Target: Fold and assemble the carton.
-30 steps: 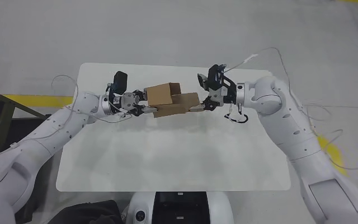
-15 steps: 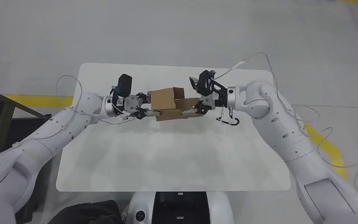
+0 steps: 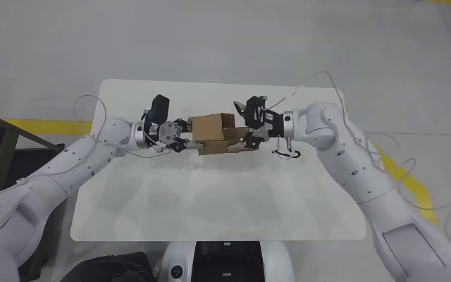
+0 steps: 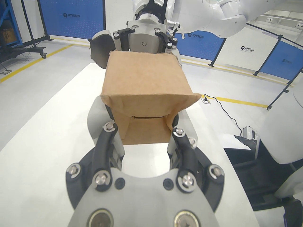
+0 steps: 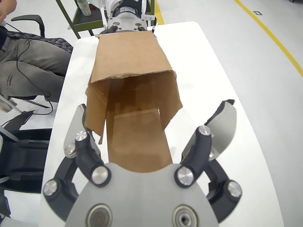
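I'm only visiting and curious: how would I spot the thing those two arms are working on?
Find the white table; toward its far side the left gripper and the right gripper face each other. Between them is the carton, a brown cardboard box with loose flaps, the only brown thing there.

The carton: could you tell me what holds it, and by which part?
The left gripper clamps the carton by two opposite sides at one end; the right gripper stands open around the other end.

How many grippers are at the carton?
2. The left gripper grips one end of the carton; the right gripper is at the opposite, open end, with its fingers spread. None seems hidden.
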You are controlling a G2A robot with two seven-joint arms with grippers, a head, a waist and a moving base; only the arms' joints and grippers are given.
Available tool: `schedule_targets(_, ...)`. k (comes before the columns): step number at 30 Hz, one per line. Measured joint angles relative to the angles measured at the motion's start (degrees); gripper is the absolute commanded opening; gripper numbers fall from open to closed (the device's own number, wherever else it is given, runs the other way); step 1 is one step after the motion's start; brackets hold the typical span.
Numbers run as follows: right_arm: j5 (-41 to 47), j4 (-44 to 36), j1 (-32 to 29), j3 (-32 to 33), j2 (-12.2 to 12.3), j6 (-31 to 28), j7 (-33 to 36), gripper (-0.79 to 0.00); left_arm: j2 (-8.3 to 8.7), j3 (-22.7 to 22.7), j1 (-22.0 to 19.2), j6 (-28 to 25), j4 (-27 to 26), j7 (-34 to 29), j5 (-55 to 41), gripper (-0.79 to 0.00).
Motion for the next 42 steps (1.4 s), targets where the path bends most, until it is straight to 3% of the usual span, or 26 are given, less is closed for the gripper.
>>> schedule_targets(4, -0.5, 0.0, 0.1, -0.8, 0.0, 0.0, -1.2, -0.714, 0.2, 0.9, -0.5, 0.0, -0.2, 0.0, -1.4, -0.456)
schedule_targets(9, -0.9, -0.1, 0.4, -2.0, 0.3, 0.0, -2.1, -0.69, 0.45, 2.1, -1.2, 0.0, -0.3, 0.0, -2.1, -0.453)
schedule_targets(12, -0.6, -0.4, 0.7, -2.9, 0.6, 0.0, -2.8, -0.508, 0.61, 2.6, -1.5, 0.0, -0.2, 0.0, -2.7, -0.456)
schedule_targets(16, 0.2, -0.7, 1.3, -4.1, 1.4, 0.0, -3.1, -0.443, 0.81, 3.0, -1.8, 0.0, 0.0, 0.0, -3.1, -0.459)
schedule_targets(18, 0.6, -0.8, 1.6, -4.5, 1.9, 0.0, -3.3, -0.271, 0.88, 3.2, -2.0, 0.0, 0.0, 0.0, -3.1, -0.459)
schedule_targets(20, 1.1, -1.0, 1.8, -4.9, 2.4, 0.0, -3.8, -0.209, 0.96, 3.4, -2.1, 0.0, 0.0, 0.0, -3.1, -0.462)
schedule_targets(21, 1.2, -1.1, 1.8, -5.1, 2.6, 0.0, -4.0, -0.237, 0.99, 3.4, -2.2, 0.0, 0.0, 0.0, -3.1, -0.462)
schedule_targets(23, 1.6, -1.4, 2.0, -5.3, 3.3, 0.0, -4.6, -0.397, 1.07, 3.5, -2.2, 0.0, 0.0, 0.0, -3.2, -0.462)
schedule_targets(26, 1.8, -1.8, 2.0, -5.5, 4.3, 0.0, -5.4, -0.456, 1.19, 3.6, -2.3, 0.0, 0.0, 0.0, -3.3, -0.462)
schedule_targets(29, 1.9, -2.1, 1.9, -5.6, 5.2, 0.0, -6.3, -0.563, 1.28, 3.6, -2.3, 0.0, -0.1, 0.0, -3.4, -0.462)
schedule_targets(32, 2.0, -2.3, 1.8, -5.7, 6.1, 0.0, -7.1, -0.785, 1.35, 3.6, -2.3, 0.0, -0.1, 0.0, -3.5, -0.465)
schedule_targets(42, 2.4, -2.8, 1.8, -6.4, 7.9, 0.0, -8.9, -0.785, 1.68, 3.6, -2.3, 0.0, -0.7, 0.0, -3.5, -0.462)
